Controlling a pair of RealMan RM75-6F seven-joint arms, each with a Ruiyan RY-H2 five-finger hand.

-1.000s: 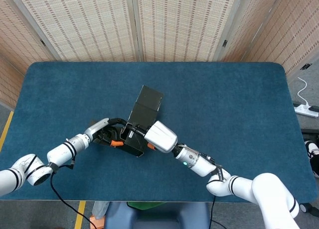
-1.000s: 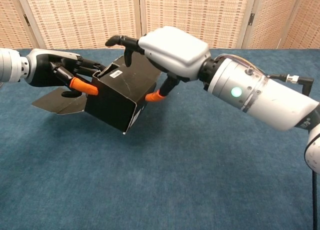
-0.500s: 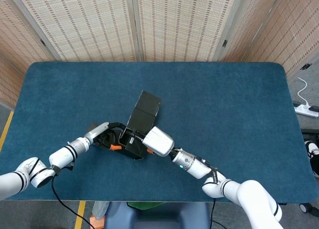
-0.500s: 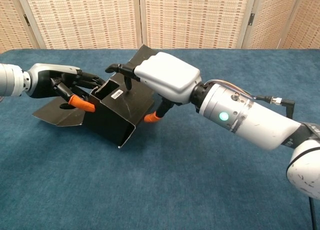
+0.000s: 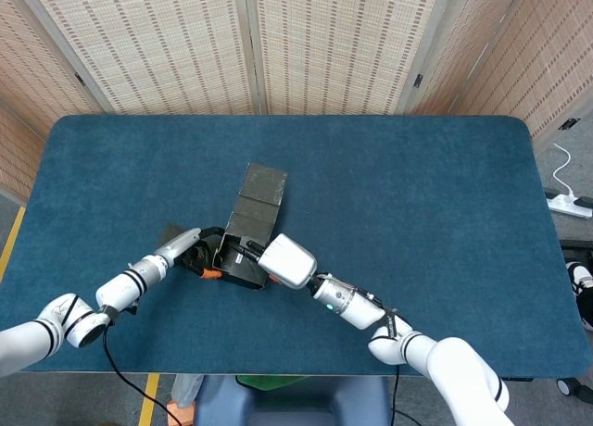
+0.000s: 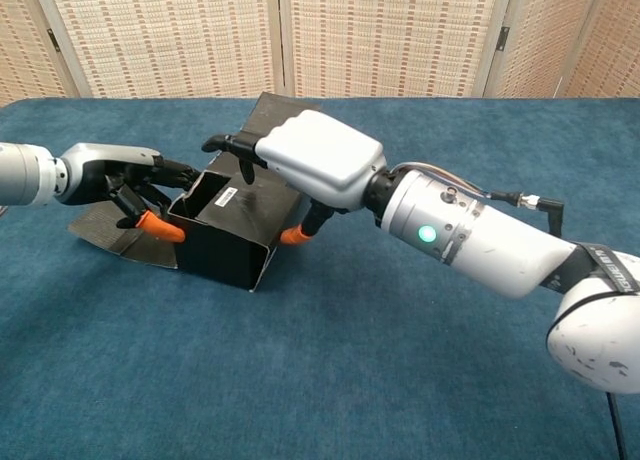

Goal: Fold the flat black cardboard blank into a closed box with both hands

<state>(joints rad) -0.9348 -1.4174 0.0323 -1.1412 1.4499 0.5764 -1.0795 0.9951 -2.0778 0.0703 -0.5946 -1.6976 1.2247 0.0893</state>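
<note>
Black cardboard box (image 6: 225, 242) – dark blue table (image 6: 330, 380) – beige slatted screens (image 5: 306, 46)

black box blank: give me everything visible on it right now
The black cardboard box is partly folded: matte black walls stand up into an open-topped body on the blue table, with a small white label on an outer wall. One flap lies flat to the left, a longer lid panel extends away behind. The left hand holds its left wall; the right hand lies over the top, with fingers at the near right wall. It is not closed.
</note>
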